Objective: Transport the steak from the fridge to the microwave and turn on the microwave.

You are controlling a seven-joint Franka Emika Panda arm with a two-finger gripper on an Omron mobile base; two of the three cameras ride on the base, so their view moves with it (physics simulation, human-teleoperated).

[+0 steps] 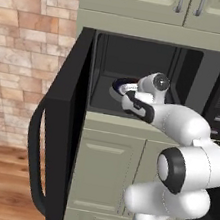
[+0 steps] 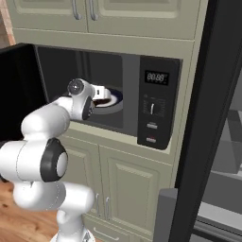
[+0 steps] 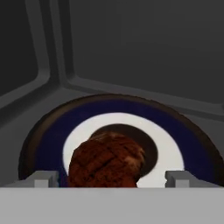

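Microwave (image 1: 137, 81); arm reaching inside.

You're looking at the microwave (image 3: 26, 118) floor: a blue-and-white plate (image 3: 192, 148) sits at its middle, and the steak (image 3: 107, 159) lies on that plate's white centre.

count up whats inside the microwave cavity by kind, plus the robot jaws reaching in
steak: 1
plate with a dark blue rim and white centre, under the steak: 1
gripper, jaws standing wide on either side of the steak: 1
total: 3, all inside the open microwave
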